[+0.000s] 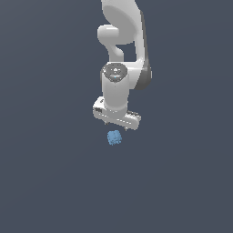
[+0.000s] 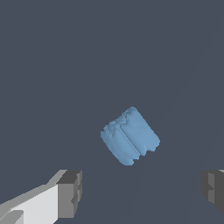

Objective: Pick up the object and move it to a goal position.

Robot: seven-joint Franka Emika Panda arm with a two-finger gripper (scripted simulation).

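Note:
The object (image 1: 114, 137) is a small light-blue lumpy block lying on the dark grey floor, just below the white hand in the exterior view. In the wrist view the object (image 2: 130, 136) lies tilted, beyond the two dark fingertips and apart from both. My gripper (image 1: 116, 124) hangs over the floor with its fingers pointing down; only their short tips show under the hand. In the wrist view my gripper (image 2: 142, 190) is open wide, with nothing between its pads (image 2: 72, 192).
A plain dark grey surface (image 1: 45, 173) fills both views around the block. The white arm (image 1: 120, 41) rises behind the hand toward the top of the exterior view.

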